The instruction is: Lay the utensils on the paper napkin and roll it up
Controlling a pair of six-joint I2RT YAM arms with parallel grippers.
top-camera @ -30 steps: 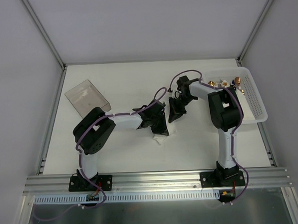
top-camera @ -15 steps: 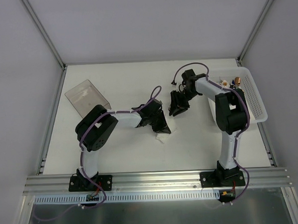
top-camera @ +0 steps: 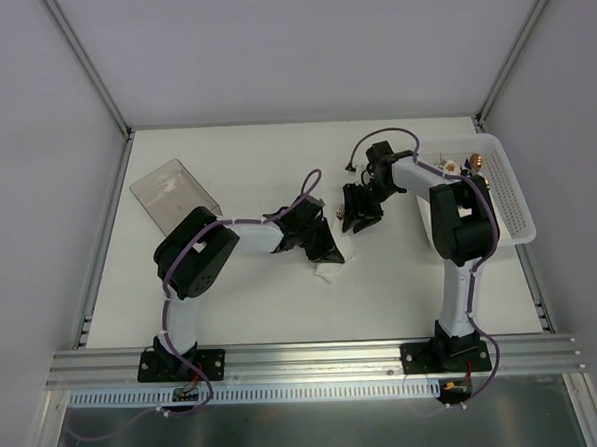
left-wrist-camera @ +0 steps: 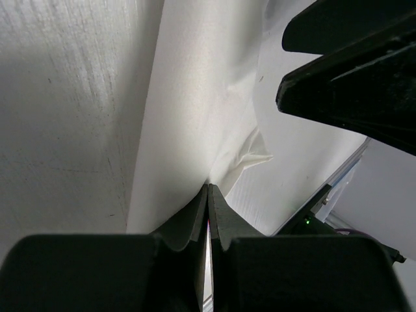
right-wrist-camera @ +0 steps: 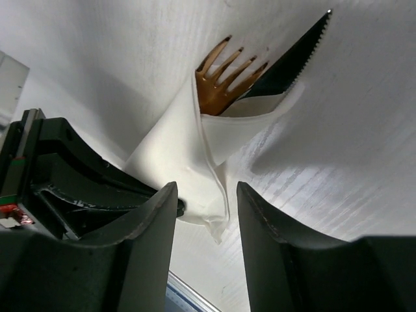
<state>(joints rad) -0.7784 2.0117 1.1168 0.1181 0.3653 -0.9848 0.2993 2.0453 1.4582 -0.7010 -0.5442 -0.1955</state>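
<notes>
Napkin roll (right-wrist-camera: 175, 156) well inside table (top-camera: 255, 156) edges

I'm working over a white tabletop (top-camera: 263, 305), pale grey walls (top-camera: 299, 43) boxing me in, an aluminium rail (top-camera: 315, 355) along the near edge.

right end effector (right-wrist-camera: 206, 190), jaws now apart

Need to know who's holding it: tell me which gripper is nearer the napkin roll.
Left. The left gripper has its fingers closed on the napkin roll at its edge; the right gripper hangs over the roll's end, open fingers either side, apparently clear of it.
</notes>
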